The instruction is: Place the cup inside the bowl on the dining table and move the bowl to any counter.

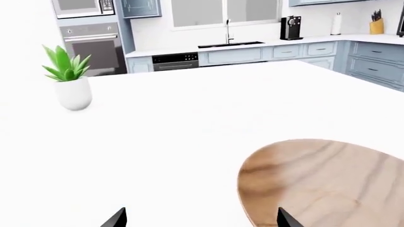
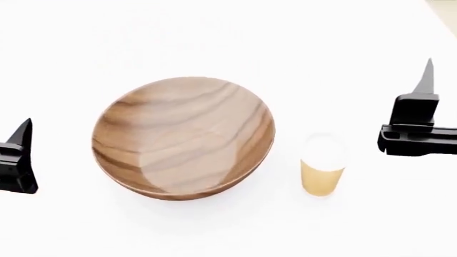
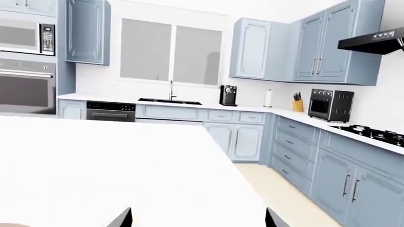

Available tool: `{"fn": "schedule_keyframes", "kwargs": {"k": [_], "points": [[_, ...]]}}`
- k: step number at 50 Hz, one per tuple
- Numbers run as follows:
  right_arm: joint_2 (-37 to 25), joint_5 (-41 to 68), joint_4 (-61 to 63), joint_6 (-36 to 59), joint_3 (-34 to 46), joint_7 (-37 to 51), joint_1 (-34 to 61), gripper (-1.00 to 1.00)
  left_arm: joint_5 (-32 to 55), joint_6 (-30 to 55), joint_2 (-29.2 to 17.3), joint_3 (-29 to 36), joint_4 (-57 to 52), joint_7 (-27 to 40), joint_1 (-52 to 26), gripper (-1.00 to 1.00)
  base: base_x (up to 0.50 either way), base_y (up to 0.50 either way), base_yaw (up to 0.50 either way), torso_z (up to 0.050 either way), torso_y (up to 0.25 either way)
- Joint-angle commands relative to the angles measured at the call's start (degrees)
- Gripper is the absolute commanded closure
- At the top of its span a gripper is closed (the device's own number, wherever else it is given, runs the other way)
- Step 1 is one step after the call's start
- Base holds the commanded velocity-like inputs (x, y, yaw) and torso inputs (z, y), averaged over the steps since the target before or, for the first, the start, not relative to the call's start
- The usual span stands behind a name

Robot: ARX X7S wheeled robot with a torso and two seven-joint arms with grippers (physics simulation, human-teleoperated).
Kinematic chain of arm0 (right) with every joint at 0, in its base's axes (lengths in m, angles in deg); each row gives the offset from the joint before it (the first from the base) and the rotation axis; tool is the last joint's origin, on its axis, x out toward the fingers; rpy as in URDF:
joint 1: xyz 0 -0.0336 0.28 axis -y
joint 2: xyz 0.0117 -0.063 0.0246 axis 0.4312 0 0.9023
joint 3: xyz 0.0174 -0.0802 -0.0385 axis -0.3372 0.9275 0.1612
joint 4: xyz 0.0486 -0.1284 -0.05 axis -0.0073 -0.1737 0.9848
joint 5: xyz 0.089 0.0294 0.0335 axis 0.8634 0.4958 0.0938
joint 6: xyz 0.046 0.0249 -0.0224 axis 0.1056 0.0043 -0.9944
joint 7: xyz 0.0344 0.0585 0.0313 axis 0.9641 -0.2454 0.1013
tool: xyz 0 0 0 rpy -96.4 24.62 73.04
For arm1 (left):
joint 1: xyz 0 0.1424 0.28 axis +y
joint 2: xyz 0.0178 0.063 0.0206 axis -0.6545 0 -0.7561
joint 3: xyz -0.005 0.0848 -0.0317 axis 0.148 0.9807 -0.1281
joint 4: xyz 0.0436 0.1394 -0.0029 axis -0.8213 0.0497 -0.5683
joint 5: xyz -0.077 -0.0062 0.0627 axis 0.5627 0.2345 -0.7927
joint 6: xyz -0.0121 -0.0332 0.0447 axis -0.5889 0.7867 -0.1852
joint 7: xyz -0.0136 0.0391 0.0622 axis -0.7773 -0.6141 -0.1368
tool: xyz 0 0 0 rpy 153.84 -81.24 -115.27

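No lettering is legible on the small tan-orange, white-lidded paper cup (image 2: 322, 166) standing just beside the wide brown wooden bowl (image 2: 184, 136) on the plain white bench (image 2: 214, 37), both claws, left (image 1: 200, 218) and right (image 3: 198, 218), spread open and empty.

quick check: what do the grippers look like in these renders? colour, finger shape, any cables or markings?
Both grippers, the left gripper and the right gripper, are matte black with blocky bodies and fingers tapering to sharp points. No cables, logos or markings show. Wrist views show only black fingertip wedges.

No writing is showing up anywhere that I can read. The cup (image 2: 322, 165) and the bowl (image 2: 183, 137) are bearing no label, and the microwave (image 3: 26, 38) panel and the oven (image 1: 92, 49) controls are showing only an unreadable blur.
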Motion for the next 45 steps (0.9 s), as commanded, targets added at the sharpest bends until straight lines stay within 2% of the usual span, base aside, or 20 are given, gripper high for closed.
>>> {"fn": "schedule_keyframes", "kwargs": {"k": [1,19,23,28,31,33,35,37,39,45], "points": [[0.2,0.5,0.2,0.4,0.1,-0.4,-0.8,-1.00,0.2,-1.1,-0.1,-0.3,0.2,-0.1,0.1,-1.00,0.50,0.02,0.00,0.000,0.000],[0.2,1.7,1.0,1.7,-0.1,-0.3,-0.8,-1.00,0.7,-1.6,-0.5,-0.9,0.1,0.1,1.2,-1.00,0.47,0.02,0.00,0.000,0.001],[0.3,3.1,2.2,3.6,-1.2,-0.8,0.0,-1.00,0.9,-1.8,-0.5,-0.9,0.2,0.1,1.3,-1.00,0.30,0.02,0.00,0.000,0.003],[-0.5,9.2,4.5,9.6,-4.7,-5.9,1.6,-1.00,1.2,-1.9,-0.9,-1.2,0.3,-0.2,1.6,-1.00,0.00,0.00,0.00,0.000,0.002],[-1.5,15.1,5.3,12.8,-8.7,-6.3,1.3,-1.00,1.1,-2.6,-0.8,-1.3,0.7,-0.2,1.9,-1.00,0.00,0.00,0.00,0.000,0.000],[-3.1,23.0,5.9,12.8,-12.9,-4.4,-1.5,-1.00,0.9,-3.1,-0.6,-0.8,1.2,0.1,2.0,-1.00,0.00,0.00,0.00,0.000,0.000],[-4.4,31.6,6.0,12.7,-16.8,-2.1,-3.4,-1.00,0.9,-3.3,-0.7,-0.6,1.4,0.2,2.0,-1.00,0.00,0.00,0.00,0.000,0.000],[-7.0,46.1,4.2,12.7,-21.3,2.8,-5.1,-1.00,1.0,-3.0,-0.8,-0.6,1.4,0.2,1.7,-1.00,0.00,0.00,0.00,0.000,0.000],[-9.1,55.0,2.7,12.4,-22.6,6.8,-6.6,-1.00,1.1,-2.7,-0.8,-0.4,1.3,0.3,1.3,-1.00,0.00,0.00,0.00,0.000,0.000],[-13.3,72.6,-1.8,8.7,-22.6,17.6,-9.7,-1.00,1.0,-3.0,-0.4,0.2,1.5,0.9,1.4,-1.00,0.00,0.00,0.00,0.000,0.000]]}}
